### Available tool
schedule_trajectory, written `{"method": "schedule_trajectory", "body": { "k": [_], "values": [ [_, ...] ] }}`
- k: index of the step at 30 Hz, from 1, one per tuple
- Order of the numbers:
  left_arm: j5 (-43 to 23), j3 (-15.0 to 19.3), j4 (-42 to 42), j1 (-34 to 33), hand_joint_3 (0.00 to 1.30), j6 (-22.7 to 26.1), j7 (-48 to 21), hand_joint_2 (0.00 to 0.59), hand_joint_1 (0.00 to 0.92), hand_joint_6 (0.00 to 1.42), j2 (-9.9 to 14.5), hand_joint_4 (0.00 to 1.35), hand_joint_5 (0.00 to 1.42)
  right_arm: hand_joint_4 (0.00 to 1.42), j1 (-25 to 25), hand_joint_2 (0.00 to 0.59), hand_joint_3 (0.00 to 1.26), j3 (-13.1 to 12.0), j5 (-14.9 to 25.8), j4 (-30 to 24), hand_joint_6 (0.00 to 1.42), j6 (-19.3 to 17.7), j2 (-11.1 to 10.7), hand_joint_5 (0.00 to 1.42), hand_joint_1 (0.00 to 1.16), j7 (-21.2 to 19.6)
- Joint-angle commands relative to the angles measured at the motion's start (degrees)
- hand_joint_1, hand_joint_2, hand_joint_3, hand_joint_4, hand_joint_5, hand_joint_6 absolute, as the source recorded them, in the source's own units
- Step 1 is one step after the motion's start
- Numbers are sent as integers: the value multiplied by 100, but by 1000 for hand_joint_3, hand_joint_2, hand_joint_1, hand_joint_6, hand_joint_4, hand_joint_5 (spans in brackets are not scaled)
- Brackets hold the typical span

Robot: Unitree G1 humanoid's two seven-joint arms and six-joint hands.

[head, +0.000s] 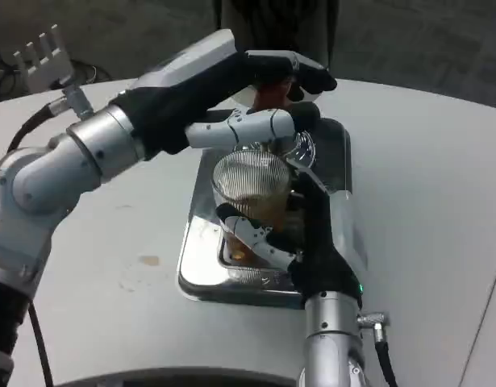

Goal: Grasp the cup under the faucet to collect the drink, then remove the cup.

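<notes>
Left robot hand (256, 89) high, fingers extended

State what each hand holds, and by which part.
Right hand grips the ribbed clear cup around its lower body. Left hand rests on the faucet lever, holding nothing else.

Clear ribbed cup (252, 187) upright over the shiny metal drip tray (201, 266), amber drink in its lower part, directly below the faucet (272, 95).

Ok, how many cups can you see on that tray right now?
1. The cup, ribbed and clear with brown drink inside, sits over the metal tray, gripped by the right hand. The left hand could be hiding more.
</notes>
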Motion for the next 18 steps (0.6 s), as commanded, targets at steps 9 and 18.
{"method": "schedule_trajectory", "body": {
  "k": [9, 18],
  "values": [
    [140, -59, 47, 249, 339, 191, -96, 167, 0, 353, 83, 275, 311, 435, 297, 236, 417, -31, -33, -459, 268, -158, 426, 499, 679, -153],
    [107, -51, 96, 211, 339, 151, -76, 166, 0, 353, 39, 275, 313, 464, 486, 232, 444, -94, -116, -683, 279, -208, 289, 534, 696, -109]
  ]
}}
